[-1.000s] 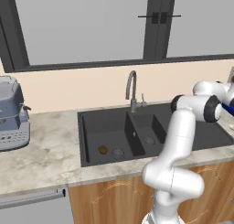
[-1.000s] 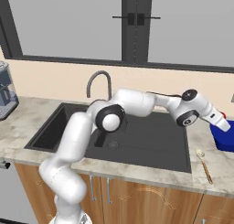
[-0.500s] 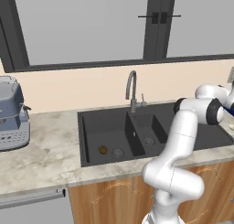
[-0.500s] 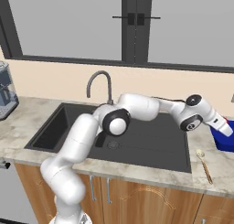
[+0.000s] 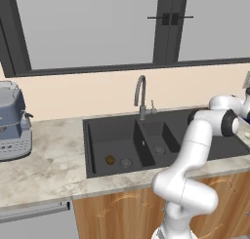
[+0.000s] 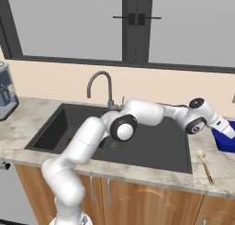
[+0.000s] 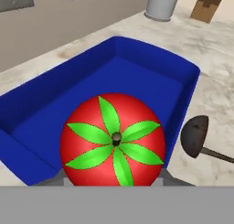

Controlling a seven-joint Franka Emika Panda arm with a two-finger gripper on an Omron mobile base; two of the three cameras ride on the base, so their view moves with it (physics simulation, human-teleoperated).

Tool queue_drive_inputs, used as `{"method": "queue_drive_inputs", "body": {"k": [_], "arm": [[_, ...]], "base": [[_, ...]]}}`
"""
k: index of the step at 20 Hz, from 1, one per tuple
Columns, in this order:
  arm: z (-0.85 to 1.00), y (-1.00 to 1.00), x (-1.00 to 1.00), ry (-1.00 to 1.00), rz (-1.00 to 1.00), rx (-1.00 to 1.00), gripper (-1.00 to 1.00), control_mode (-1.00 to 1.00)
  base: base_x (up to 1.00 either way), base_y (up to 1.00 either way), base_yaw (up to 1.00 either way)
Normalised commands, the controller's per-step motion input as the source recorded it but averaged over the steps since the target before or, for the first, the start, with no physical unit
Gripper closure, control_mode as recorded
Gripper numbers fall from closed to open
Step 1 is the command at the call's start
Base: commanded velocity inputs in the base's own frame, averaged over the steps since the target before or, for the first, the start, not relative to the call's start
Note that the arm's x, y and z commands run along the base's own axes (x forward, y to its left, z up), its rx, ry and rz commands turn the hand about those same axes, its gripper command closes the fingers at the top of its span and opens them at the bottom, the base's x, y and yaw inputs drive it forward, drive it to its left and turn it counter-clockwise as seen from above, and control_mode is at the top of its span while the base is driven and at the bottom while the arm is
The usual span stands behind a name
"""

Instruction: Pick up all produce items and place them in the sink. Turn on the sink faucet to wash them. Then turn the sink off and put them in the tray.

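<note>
A bright red produce item (image 7: 113,141) with a green top sits right between my gripper's (image 7: 114,175) finger tips, which press on its two sides. It shows against the near wall of the blue tray (image 7: 137,67). In the right base view my gripper (image 6: 227,127) is far right, at the tray (image 6: 226,142). The dull brown produce item (image 5: 110,160) lies in the wider basin of the black sink (image 5: 88,135), beside its drain. The grey faucet (image 5: 140,94) stands behind the divider, with no water running.
A wooden spoon (image 6: 204,163) lies on the counter between sink and tray, its bowl (image 7: 195,137) close to the tray's left side. A grey canister (image 7: 160,3) and a knife block (image 7: 208,6) stand beyond the tray. A coffee machine (image 5: 12,121) is far left.
My hand has moved a little farther right and down to the blue tray. The brown item in the sink has stayed put.
</note>
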Motion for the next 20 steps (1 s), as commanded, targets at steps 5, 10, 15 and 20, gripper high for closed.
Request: {"method": "queue_drive_inputs", "body": {"k": [5,10,15,20], "arm": [[-0.17,-0.1,0.18,0.12,0.0,0.0,1.0,-1.0],[-0.26,-0.1,0.09,0.12,0.0,0.0,1.0,-1.0],[-0.25,-0.05,0.01,0.1,0.0,0.0,1.0,-1.0],[-0.18,-0.06,0.0,0.06,0.0,0.02,1.0,-1.0]], "base": [[0.0,0.0,0.0],[0.0,0.0,0.0],[0.0,0.0,0.0],[0.0,0.0,0.0]]}}
